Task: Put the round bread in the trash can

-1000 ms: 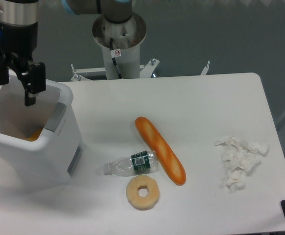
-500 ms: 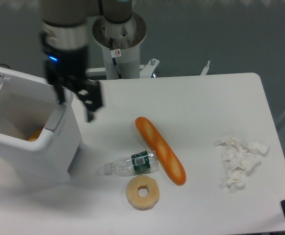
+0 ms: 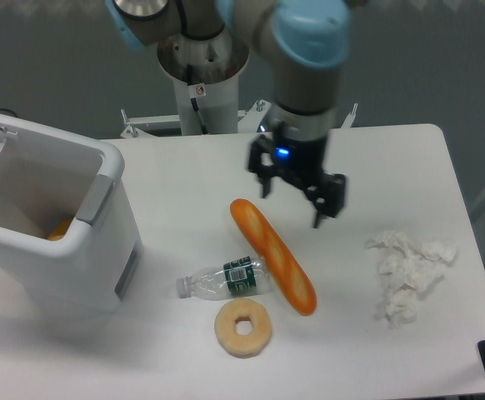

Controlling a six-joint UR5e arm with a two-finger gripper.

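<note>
Near the front edge of the table (image 3: 376, 150) lie a ring bread (image 3: 242, 327), a bottle (image 3: 223, 280) and a baguette (image 3: 273, 255). At the left edge, the trash can (image 3: 101, 221) shows a yellow piece, not the round bread (image 3: 58, 229). Farther back hangs the end effector (image 3: 294, 200), spread and holding nothing. The placing seems still to come; next a reach down for the ring bread is needed.
</note>
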